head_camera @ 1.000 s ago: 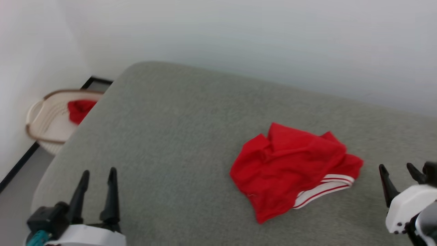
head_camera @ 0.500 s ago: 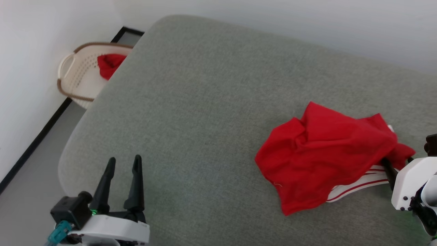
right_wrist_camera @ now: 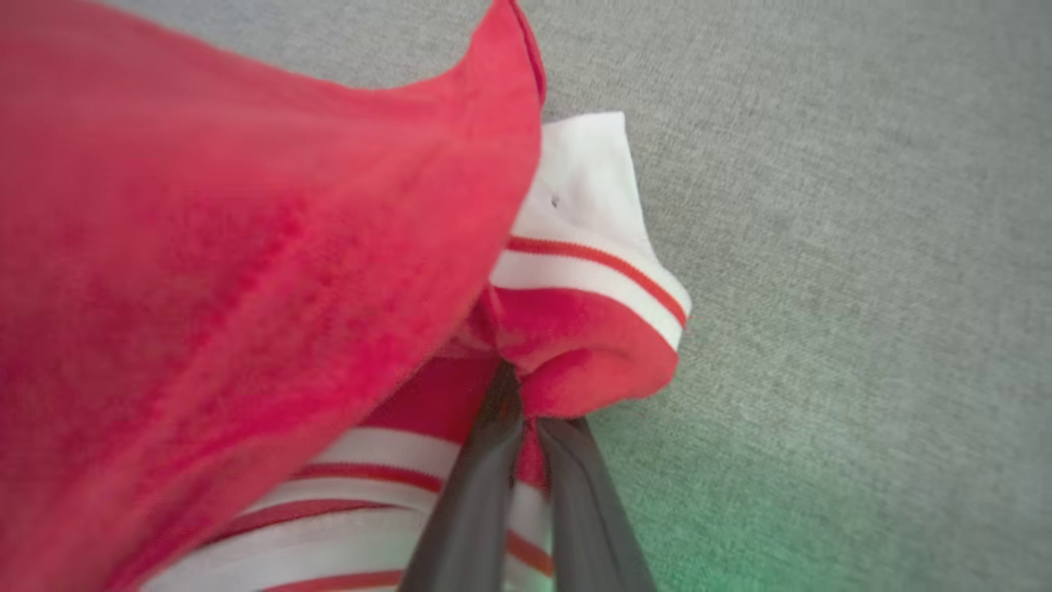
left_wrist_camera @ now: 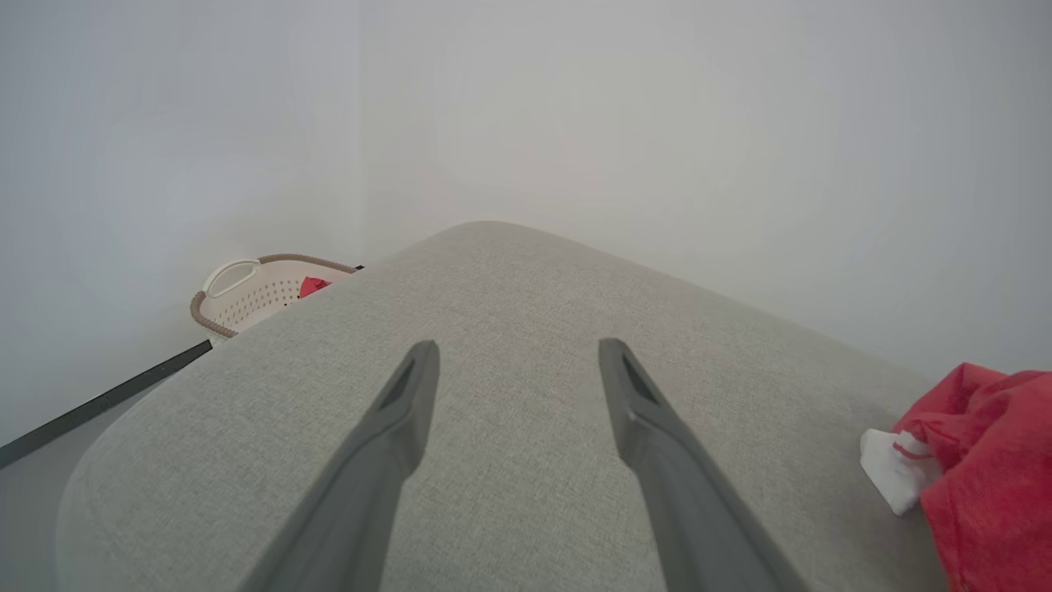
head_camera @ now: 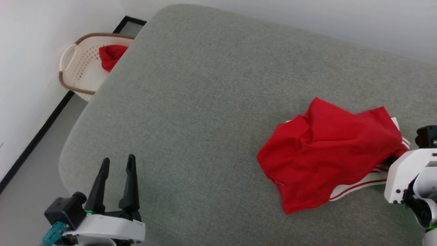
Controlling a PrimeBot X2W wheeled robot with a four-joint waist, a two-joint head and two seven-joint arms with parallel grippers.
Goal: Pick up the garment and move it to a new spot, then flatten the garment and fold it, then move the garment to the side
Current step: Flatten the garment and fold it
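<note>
- Classification: a domestic-style room set up for laundry handling. Whether it is a bedroom or a living room cannot be told.
- Work surface: a wide padded surface (head_camera: 205, 102) in grey woven upholstery with rounded corners, like a mattress or a large cushion.
- Floor level: a cream perforated laundry basket (head_camera: 80, 70) with a brown rim stands by the wall (head_camera: 30, 51) and holds a red cloth (head_camera: 111, 56).
- Boundaries: plain white walls, a black skirting strip (head_camera: 34, 145) and a grey floor (head_camera: 24, 205).
- Contents: a crumpled red garment (head_camera: 327, 150) lies on the upholstery.

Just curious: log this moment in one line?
right gripper: shut on red shirt | left gripper: open, empty | red shirt: crumpled on grey cushion
</note>
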